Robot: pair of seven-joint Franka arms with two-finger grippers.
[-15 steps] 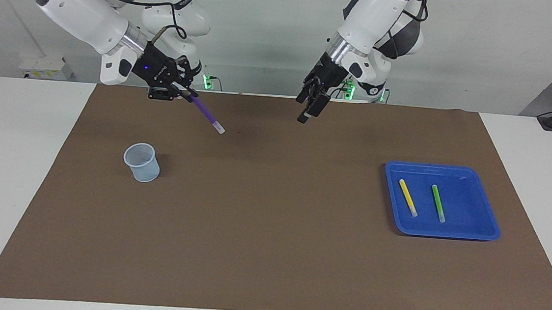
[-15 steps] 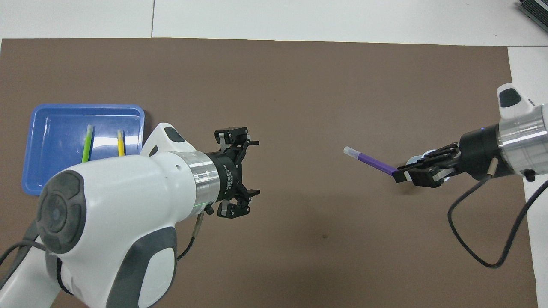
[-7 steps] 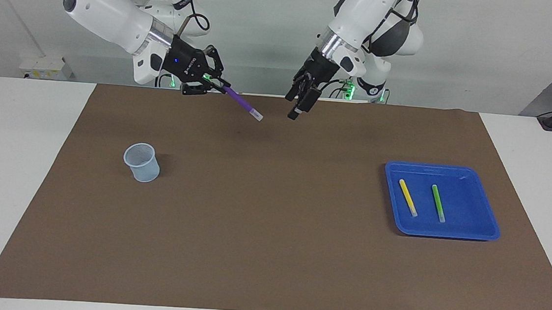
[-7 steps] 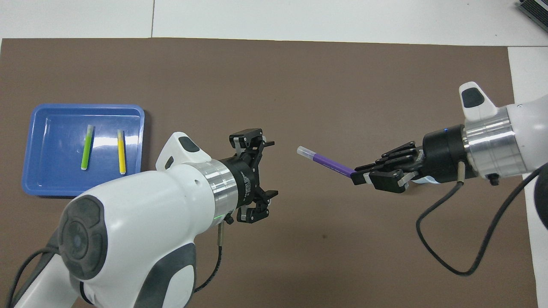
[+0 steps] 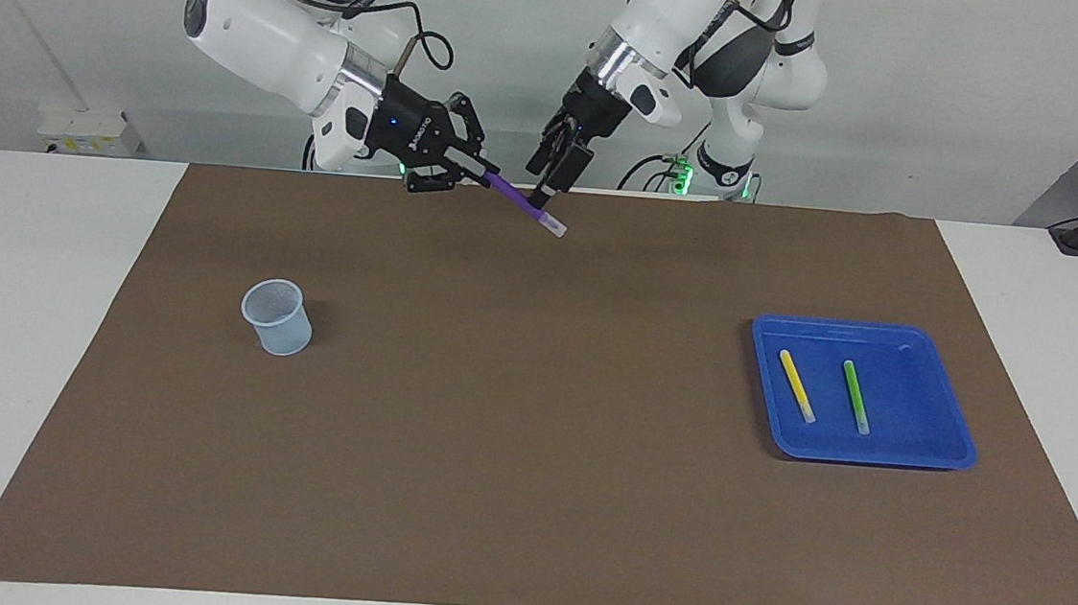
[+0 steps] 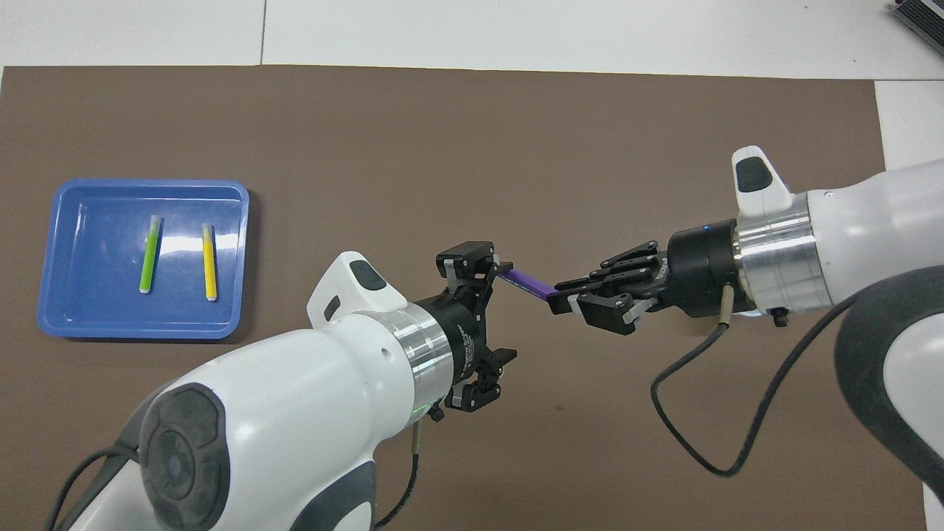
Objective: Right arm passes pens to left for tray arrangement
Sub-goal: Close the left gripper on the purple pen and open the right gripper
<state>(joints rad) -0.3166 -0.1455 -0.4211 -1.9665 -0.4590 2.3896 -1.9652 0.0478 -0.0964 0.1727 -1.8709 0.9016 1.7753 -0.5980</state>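
My right gripper (image 5: 480, 175) (image 6: 566, 299) is shut on the purple pen (image 5: 525, 205) (image 6: 526, 281), held in the air over the middle of the mat's robot-side edge. The pen slants down with its pale tip toward my left gripper (image 5: 542, 190) (image 6: 493, 324). That gripper is open, and the pen's free end reaches in by one of its fingers (image 6: 472, 259), which hides the tip from above. Whether they touch I cannot tell. The blue tray (image 5: 869, 326) (image 6: 147, 183) lies toward the left arm's end with the yellow pen (image 5: 797, 385) (image 6: 209, 262) and green pen (image 5: 856, 397) (image 6: 150, 254) side by side in it.
A small translucent pale-blue cup (image 5: 278, 318) stands on the brown mat (image 5: 527, 455) toward the right arm's end. In the overhead view the right arm hides it. White table shows around the mat.
The right arm has carried the purple pen toward the left arm's end of the table. The left gripper has risen and come to meet it, so the pen's end now reaches its open fingers.
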